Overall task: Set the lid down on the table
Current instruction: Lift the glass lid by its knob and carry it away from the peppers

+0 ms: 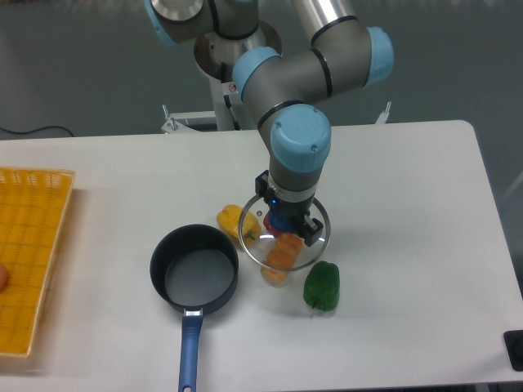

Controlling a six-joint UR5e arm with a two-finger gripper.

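At the centre of the frame the glass lid (285, 231) is held by its blue knob, on which the gripper (284, 222) is closed. Its metal rim is seen over an orange vegetable (281, 256), with a yellow pepper (238, 224) just left and a green pepper (322, 287) lower right. The open pot (194, 270) is set lower left. Bare white tabletop (409, 204) is offered to the right; a yellow-orange tray (31, 253) is kept at the left edge.

pot (194, 274), peppers (322, 287), yellow tray (29, 245)
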